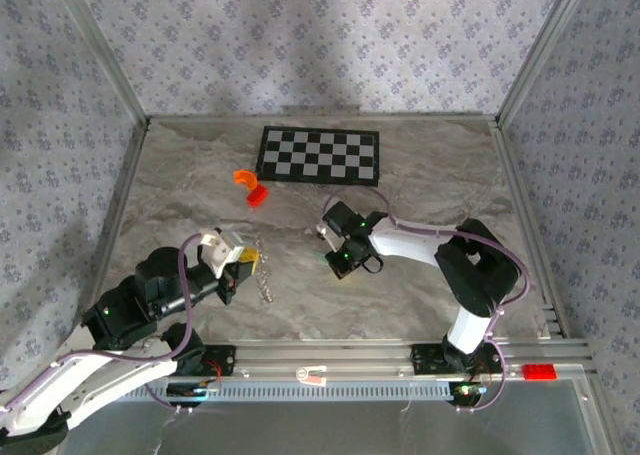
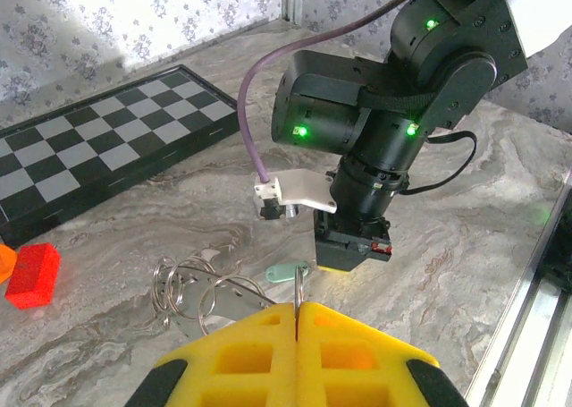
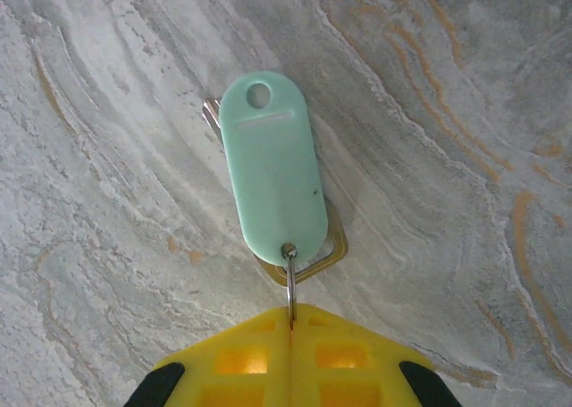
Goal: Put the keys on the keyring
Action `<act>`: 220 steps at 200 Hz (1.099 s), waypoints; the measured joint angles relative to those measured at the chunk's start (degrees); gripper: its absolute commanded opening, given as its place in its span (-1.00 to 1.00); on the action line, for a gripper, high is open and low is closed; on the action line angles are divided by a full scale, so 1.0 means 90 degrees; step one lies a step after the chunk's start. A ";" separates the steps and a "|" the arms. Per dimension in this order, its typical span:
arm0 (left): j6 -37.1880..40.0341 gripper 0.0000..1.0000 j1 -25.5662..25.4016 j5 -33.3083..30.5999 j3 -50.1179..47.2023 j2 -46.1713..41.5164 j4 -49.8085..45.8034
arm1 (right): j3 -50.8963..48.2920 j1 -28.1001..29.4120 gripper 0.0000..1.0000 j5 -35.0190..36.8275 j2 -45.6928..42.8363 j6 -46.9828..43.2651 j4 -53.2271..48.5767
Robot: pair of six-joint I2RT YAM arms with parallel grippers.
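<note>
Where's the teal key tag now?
Right wrist view: the teal key tag lies on the table, its wire loop pinched in the right gripper, right of the keyring.

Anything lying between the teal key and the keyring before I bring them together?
Nothing visible. In the left wrist view the keys lie right beside the keyring, bare tabletop between them. The red block sits off to the side, the checkerboard farther back.

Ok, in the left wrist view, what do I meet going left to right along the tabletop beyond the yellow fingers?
From the left edge: orange curved piece → red block → keyring → teal key tag → right gripper. The checkerboard spans much of that stretch behind them, so it is left out.
</note>
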 measured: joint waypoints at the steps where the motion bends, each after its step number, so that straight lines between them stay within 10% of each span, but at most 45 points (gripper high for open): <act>1: 0.0000 -1.00 0.0000 0.0000 0.0000 0.0000 0.0000 | 0.0000 0.0000 -0.97 0.0000 -0.0005 0.0000 0.0000; 79: -0.0002 -1.00 0.0000 0.0022 0.0000 0.0000 0.0000 | -0.0206 0.0000 -0.20 0.0024 -0.0680 0.0168 0.0095; 220: -0.0049 -1.00 0.0000 0.0024 -0.0053 -0.0012 0.0002 | 0.0119 -0.0221 -0.20 -0.0153 -0.0406 -0.0058 -0.0342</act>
